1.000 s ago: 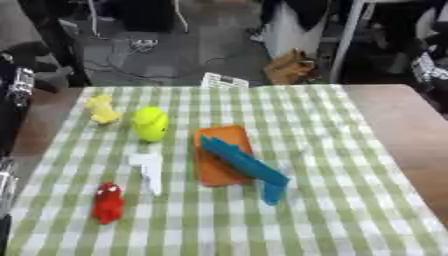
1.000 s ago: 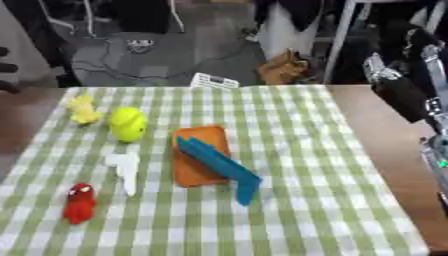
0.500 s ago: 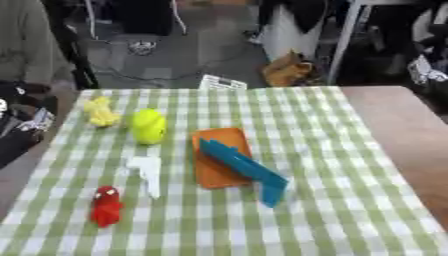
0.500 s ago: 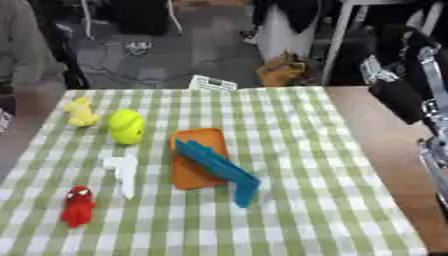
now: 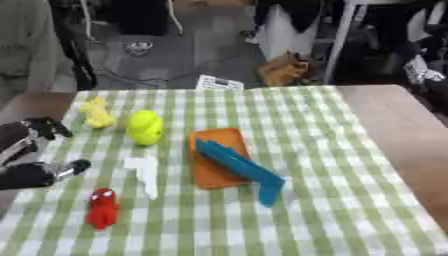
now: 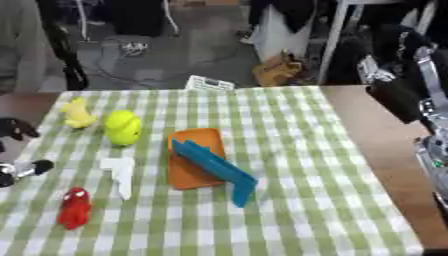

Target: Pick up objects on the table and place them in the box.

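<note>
An orange shallow tray (image 5: 210,175) lies mid-table on the green checked cloth, and a blue angled piece (image 5: 241,169) rests across it. To its left are a yellow-green tennis ball (image 5: 145,127), a small yellow toy (image 5: 96,113), a white piece (image 5: 143,172) and a red figure (image 5: 103,208). My left hand (image 5: 31,155) is at the cloth's left edge, open with fingers spread and nothing in it, a short way left of the white piece. At the right edge my right hand (image 6: 395,87) hangs over the bare wooden table, away from all the objects.
A white printed card (image 5: 219,83) lies at the table's far edge. Bare brown tabletop (image 5: 411,135) runs along the cloth's right side. Beyond the table are a brown bag (image 5: 284,70) on the floor, chair legs and cables.
My left hand has come down along the cloth's left edge, towards the white piece and red figure. The objects and the right arm have stayed where they were.
</note>
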`<state>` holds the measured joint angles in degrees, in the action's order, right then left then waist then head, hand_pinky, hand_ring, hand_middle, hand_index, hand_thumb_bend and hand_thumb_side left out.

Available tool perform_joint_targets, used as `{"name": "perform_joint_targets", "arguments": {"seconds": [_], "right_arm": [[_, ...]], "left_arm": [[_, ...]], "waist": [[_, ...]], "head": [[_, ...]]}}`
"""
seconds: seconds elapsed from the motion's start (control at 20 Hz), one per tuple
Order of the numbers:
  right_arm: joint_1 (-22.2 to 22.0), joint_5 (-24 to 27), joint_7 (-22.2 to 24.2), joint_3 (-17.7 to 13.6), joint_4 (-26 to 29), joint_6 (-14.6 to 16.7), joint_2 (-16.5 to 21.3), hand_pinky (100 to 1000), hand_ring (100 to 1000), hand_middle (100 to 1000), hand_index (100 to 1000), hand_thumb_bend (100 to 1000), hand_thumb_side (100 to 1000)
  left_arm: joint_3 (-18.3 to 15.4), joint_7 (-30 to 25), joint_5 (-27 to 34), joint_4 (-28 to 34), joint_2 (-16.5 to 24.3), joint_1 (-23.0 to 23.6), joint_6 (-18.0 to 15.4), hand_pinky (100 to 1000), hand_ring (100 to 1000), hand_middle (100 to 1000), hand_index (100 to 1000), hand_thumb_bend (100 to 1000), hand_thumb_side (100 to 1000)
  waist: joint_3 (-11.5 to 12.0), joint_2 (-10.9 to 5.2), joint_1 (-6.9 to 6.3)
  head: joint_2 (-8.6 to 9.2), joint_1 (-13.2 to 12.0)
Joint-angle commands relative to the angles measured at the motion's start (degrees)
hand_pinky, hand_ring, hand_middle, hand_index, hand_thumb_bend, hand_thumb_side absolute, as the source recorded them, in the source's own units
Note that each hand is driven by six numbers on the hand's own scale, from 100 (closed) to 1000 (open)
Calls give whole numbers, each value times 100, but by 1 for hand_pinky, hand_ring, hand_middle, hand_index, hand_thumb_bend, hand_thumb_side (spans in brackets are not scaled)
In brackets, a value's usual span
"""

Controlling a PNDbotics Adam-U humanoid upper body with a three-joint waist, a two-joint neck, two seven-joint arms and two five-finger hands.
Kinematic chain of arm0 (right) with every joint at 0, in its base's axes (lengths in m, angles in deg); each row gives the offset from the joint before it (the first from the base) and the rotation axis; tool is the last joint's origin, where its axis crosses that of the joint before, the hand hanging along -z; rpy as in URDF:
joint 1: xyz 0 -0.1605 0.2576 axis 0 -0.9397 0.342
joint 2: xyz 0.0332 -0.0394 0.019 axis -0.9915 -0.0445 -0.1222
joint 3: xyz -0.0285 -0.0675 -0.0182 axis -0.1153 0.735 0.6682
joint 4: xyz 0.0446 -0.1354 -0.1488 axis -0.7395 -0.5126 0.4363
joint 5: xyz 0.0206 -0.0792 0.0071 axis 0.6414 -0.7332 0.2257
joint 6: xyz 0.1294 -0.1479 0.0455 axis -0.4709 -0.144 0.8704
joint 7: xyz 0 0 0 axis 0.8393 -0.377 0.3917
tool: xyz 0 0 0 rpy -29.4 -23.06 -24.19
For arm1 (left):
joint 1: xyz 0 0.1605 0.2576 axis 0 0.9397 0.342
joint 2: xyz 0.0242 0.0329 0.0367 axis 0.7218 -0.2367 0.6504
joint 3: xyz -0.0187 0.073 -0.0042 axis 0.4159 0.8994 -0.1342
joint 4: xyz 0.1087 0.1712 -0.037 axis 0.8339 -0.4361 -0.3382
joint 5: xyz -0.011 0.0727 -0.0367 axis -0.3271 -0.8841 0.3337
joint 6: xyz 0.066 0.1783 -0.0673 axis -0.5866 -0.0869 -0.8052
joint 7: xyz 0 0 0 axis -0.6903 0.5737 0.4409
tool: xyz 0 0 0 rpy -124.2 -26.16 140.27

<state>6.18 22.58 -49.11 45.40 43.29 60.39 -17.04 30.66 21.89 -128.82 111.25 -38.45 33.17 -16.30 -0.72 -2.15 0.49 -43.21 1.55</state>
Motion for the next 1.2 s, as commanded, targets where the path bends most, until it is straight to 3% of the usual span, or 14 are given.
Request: {"name": "perform_joint_targets", "arguments": {"seconds": [0.05, 0.2, 0.45, 0.6, 0.8, 1.2], "right_arm": [[100, -38, 9, -34, 22, 8, 94, 357, 559, 630, 876, 351, 630], [99, -37, 9, -35, 22, 8, 98, 356, 559, 630, 876, 352, 630], [99, -34, 15, -27, 20, 9, 90, 356, 559, 630, 876, 353, 630], [98, -31, 18, -25, 19, 8, 89, 356, 559, 630, 876, 354, 630], [100, -30, 23, -21, 21, 8, 86, 356, 559, 629, 875, 355, 630], [103, -30, 29, -15, 21, 7, 84, 356, 558, 629, 875, 357, 631]], "left_arm": [[66, -739, -354, -2, 234, -154, -301, 605, 736, 769, 816, 973, 678], [113, -1054, -568, -77, 185, -226, -423, 589, 718, 756, 805, 1000, 655], [252, -1014, -1277, -215, 87, -346, -461, 591, 726, 752, 792, 1000, 603], [334, -676, -1839, -332, -40, -403, -449, 552, 654, 680, 746, 1000, 571], [455, -177, -2432, -510, -164, -428, -454, 562, 638, 659, 733, 1000, 575], [613, 250, -2958, -753, -284, -471, -582, 569, 627, 633, 713, 1000, 586]], "waist": [[-5, 2, -45], [0, -1, -38], [1, -1, -28], [10, 1, -16], [11, 2, -8], [12, -2, 0]], "head": [[65, 12], [62, 15], [56, 19], [45, 25], [39, 30], [35, 32]]}}
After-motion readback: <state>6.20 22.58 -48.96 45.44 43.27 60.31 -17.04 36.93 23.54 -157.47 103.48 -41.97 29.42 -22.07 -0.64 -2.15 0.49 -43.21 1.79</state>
